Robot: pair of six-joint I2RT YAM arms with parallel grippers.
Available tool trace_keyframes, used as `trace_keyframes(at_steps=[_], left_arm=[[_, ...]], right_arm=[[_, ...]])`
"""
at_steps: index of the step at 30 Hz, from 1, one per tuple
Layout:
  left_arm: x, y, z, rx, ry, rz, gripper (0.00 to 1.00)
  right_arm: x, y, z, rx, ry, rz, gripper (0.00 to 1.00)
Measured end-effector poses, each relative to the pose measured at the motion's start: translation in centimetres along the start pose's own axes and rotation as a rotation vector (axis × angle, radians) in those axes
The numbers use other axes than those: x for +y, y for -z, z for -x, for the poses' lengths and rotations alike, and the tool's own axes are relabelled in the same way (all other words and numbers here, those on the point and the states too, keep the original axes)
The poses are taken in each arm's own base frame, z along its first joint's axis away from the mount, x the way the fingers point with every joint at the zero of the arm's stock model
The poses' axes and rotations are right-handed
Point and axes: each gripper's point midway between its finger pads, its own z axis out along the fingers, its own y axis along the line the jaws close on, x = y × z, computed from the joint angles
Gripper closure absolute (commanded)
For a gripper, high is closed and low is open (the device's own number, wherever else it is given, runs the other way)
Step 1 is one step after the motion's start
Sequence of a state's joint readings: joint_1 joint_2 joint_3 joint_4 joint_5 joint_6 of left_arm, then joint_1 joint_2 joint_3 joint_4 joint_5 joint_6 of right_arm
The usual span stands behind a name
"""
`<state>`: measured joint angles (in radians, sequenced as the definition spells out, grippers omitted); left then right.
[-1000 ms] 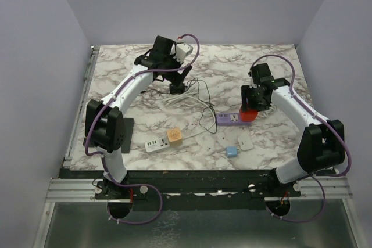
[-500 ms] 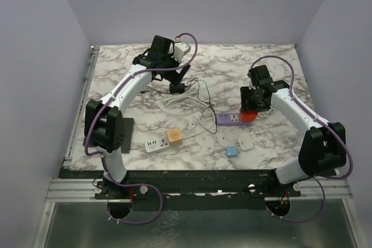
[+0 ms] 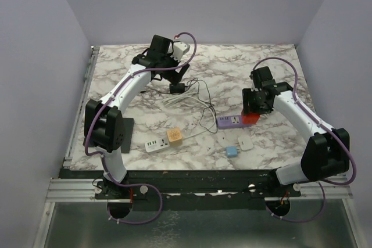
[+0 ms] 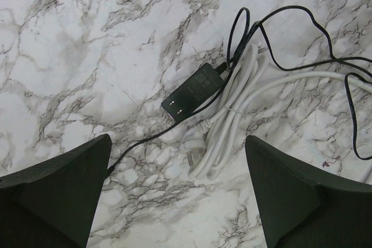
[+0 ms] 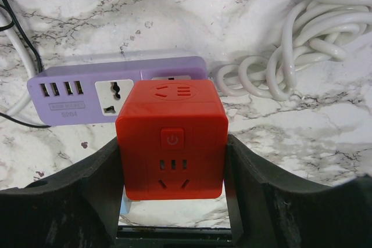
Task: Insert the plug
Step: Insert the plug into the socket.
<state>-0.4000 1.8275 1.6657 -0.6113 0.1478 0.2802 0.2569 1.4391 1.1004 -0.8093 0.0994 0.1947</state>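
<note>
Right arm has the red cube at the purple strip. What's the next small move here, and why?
Probably press the red cube gently onto the purple strip. The right gripper is shut on the cube, which sits right over the strip's right-hand socket and half hides it. Whether its prongs are seated cannot be seen, so a short, careful push seems the sensible step.

The marble table (image 3: 261, 62) carries purple power strip (image 3: 231, 120), white strip (image 3: 154, 145), black adapter (image 4: 195, 91).

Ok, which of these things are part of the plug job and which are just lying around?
In use, likely: red cube socket, purple power strip, black plug adapter.
Lying about: white USB strip, orange cube, blue cube, white cube adapter.
</note>
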Motion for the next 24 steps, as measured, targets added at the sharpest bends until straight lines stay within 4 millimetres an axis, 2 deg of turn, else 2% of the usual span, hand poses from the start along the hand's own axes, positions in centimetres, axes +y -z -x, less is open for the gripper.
trace_keyframes(at_steps=[13, 24], left_arm=[[0.59, 0.04, -0.16, -0.001, 0.014, 0.01, 0.01], [0.55, -0.09, -0.58, 0.009, 0.02, 0.008, 0.01]], right_arm=[[0.02, -0.02, 0.06, -0.004, 0.0, 0.001, 0.99], [0.09, -0.91, -0.04, -0.009, -0.008, 0.0, 0.99]])
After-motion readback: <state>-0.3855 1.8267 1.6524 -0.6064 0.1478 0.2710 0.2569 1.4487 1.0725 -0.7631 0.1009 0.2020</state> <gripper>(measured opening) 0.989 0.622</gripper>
